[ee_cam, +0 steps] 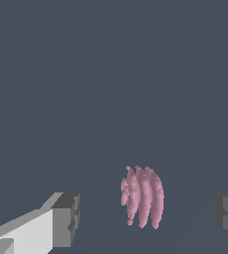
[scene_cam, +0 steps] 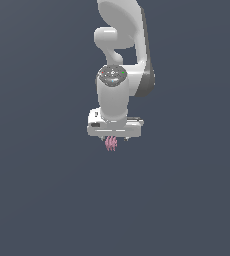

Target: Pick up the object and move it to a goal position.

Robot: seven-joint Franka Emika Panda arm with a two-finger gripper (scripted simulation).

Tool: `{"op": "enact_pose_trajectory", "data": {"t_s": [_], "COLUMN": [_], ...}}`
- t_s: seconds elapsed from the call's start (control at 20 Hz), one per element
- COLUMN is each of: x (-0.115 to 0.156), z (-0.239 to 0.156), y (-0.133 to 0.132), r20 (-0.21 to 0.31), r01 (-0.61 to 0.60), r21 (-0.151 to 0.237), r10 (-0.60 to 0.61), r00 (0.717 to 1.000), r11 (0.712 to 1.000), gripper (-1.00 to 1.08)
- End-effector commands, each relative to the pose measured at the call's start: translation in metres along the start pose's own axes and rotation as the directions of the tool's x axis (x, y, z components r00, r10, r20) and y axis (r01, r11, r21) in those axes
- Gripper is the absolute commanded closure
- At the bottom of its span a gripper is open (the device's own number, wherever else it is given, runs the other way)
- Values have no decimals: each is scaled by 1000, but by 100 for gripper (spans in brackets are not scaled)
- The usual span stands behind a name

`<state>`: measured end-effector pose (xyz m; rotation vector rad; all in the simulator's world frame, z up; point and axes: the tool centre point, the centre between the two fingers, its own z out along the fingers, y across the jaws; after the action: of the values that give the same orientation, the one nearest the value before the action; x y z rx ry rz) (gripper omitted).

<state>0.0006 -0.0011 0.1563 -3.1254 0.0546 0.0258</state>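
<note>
Grey backdrop; wrist view shows object [ee_cam: 142, 197] between parted jaws.

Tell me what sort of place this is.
Likely a bare simulated test scene, not a real room: flat blue-grey ground without texture, a smooth white arm, and a blocky pink object between the open gripper fingers.

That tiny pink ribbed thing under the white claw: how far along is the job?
Done: the white gripper is lined up over the tiny pink ribbed object. In hand: its grey fingers stand open on either side, not touching it. Left: closing, lifting, and carrying it to the goal, which isn't visible.
</note>
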Motion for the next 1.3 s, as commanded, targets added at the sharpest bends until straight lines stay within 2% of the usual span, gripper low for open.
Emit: {"op": "enact_pose_trajectory", "data": {"t_s": [0.0, 0.7, 1.25], "x": [0, 0, -23], "z": [0, -4, 32], "y": [0, -5, 8], "r20": [0, -5, -10], "r01": [0, 39, -6], "r21": [0, 4, -4], "r10": [0, -39, 6], "r00": [1000, 999, 1000], "r11": [1000, 999, 1000], "gripper": [-92, -92, -92]}}
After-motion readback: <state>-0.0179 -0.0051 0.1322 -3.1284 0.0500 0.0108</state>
